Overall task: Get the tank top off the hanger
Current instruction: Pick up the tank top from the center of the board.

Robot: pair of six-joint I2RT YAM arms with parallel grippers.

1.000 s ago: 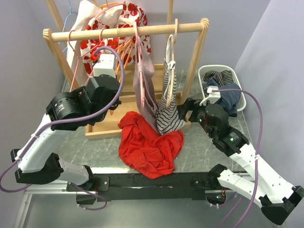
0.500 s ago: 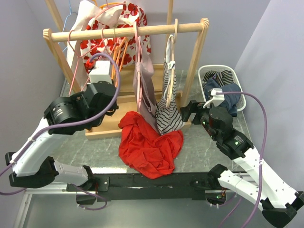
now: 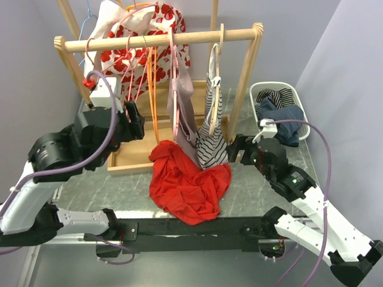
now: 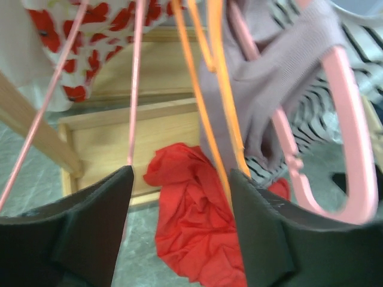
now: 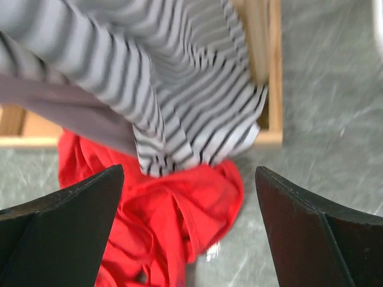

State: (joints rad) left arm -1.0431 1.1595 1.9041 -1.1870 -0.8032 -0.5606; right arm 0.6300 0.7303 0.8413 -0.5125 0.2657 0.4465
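Observation:
The red tank top (image 3: 188, 185) lies crumpled on the table in front of the rack, with no hanger in it; it also shows in the wrist views (image 4: 191, 227) (image 5: 161, 221). A bare orange hanger (image 3: 154, 89) hangs from the rail. My left gripper (image 3: 134, 118) stands open to the left of it, holding nothing. In the left wrist view the orange hanger's wire (image 4: 209, 95) runs down beside the right finger (image 4: 263, 227) of that gripper (image 4: 179, 179). My right gripper (image 3: 237, 147) is wide open and empty by the tank top's right edge (image 5: 188, 173).
The wooden rack (image 3: 161, 40) carries a mauve garment on a pink hanger (image 3: 182, 113), a striped garment (image 3: 212, 131) and a floral garment (image 3: 128, 42). Its wooden base tray (image 3: 133, 156) lies behind the tank top. A white basket (image 3: 281, 113) of clothes stands at the right.
My left gripper has opened and drawn back to the left, away from the orange hanger, which now hangs straight. The right gripper has shifted slightly lower and stayed open.

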